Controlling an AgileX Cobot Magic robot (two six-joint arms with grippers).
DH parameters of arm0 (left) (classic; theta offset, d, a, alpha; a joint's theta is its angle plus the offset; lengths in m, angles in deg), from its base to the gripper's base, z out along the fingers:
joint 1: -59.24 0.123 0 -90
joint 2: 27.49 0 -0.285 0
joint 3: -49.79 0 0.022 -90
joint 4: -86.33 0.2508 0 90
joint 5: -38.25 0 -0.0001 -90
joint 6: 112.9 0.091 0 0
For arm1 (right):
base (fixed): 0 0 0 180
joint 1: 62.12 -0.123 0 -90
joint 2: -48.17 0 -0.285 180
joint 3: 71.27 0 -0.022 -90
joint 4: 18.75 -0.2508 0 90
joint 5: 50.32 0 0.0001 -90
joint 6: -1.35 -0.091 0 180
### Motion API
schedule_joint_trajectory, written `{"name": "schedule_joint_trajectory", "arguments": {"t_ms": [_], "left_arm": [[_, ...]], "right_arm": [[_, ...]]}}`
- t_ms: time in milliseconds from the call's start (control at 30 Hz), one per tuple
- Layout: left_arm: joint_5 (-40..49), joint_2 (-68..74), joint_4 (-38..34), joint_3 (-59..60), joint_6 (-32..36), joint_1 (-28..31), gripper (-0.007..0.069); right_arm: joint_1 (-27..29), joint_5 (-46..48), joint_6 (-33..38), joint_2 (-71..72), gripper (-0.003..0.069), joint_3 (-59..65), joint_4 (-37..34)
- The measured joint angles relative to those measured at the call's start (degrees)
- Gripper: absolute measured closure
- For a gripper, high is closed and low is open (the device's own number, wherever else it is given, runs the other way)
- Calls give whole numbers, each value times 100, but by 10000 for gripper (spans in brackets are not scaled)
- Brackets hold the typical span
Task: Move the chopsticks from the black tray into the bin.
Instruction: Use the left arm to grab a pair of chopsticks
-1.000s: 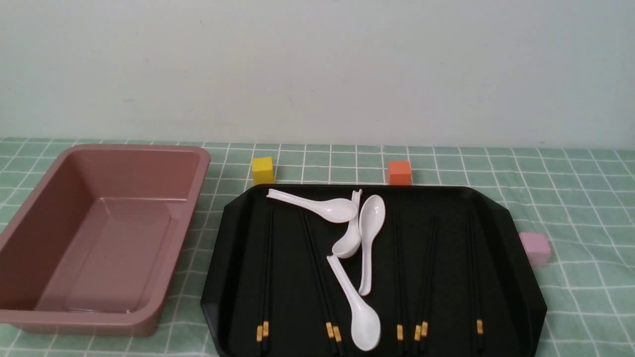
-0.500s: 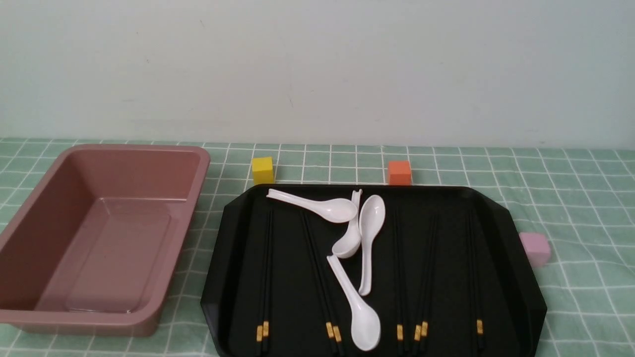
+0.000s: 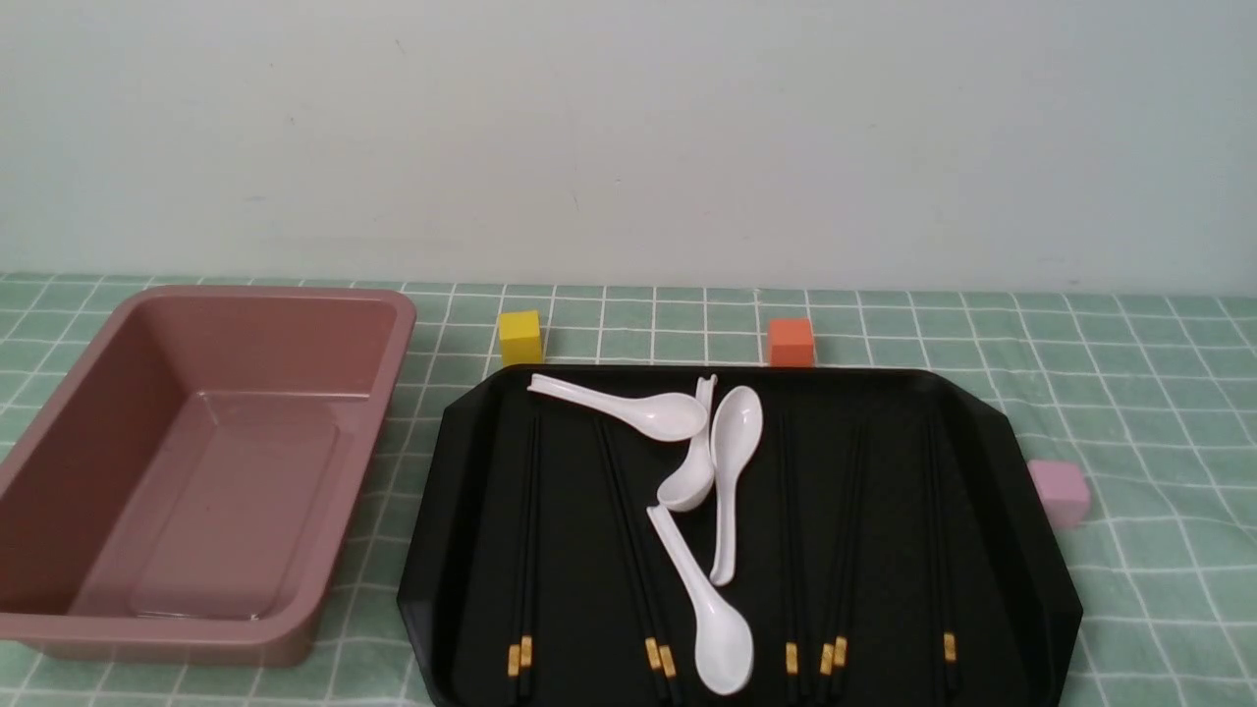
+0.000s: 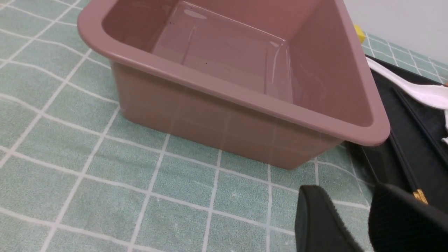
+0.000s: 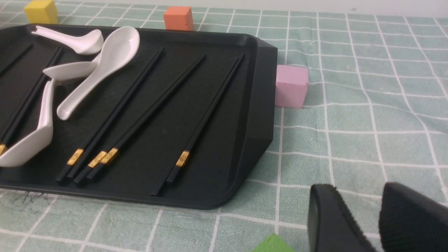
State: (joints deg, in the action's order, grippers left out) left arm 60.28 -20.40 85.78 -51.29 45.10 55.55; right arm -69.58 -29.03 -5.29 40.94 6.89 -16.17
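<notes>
Several black chopsticks [image 3: 525, 550] with gold bands lie lengthwise in the black tray [image 3: 432, 530] in the front view, spread across its width. The right wrist view shows several of them [image 5: 206, 112], and another pair [image 4: 406, 164] appears in the left wrist view. To the tray's left stands the pink-brown bin [image 3: 388, 393], with nothing inside. Neither gripper shows in the front view. My left gripper [image 4: 348, 190] hovers open over the cloth by the bin's [image 4: 227, 91] near corner. My right gripper [image 5: 357, 189] is open over the cloth beside the tray's [image 5: 259, 105] right end.
White spoons [image 3: 722, 471] lie tangled mid-tray, partly over some chopsticks. A yellow block [image 3: 519, 337] and an orange block [image 3: 791, 341] sit behind the tray, and a pink block [image 3: 1059, 493] touches its right rim. A green block [image 5: 273, 245] lies near my right gripper.
</notes>
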Motion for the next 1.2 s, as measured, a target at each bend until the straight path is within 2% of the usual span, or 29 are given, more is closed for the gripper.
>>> {"name": "schedule_joint_trajectory", "arguments": {"t_ms": [400,533,600,700,833,1000,1100,1200], "left_arm": [[-75,0,-79,0,-55,0,385],[-155,0,-886,0,-607,0,385],[-208,0,-1927,0,-1282,0,385],[-363,0,-2879,0,-1792,0,385],[-576,0,-3248,0,-1907,0,385],[-1278,0,-3656,0,-2069,0,388],[-1603,0,-4001,-170,-2064,0,440],[-1851,0,-3976,-796,-1498,0,566]], "right_arm": [[0,0,0,0,419,0,0],[0,0,0,0,419,0,0],[0,0,0,0,419,0,0],[0,0,0,0,419,0,0],[0,0,0,0,419,0,0],[0,0,0,0,419,0,0],[0,0,0,0,419,0,0],[0,0,0,0,419,0,0]]}}
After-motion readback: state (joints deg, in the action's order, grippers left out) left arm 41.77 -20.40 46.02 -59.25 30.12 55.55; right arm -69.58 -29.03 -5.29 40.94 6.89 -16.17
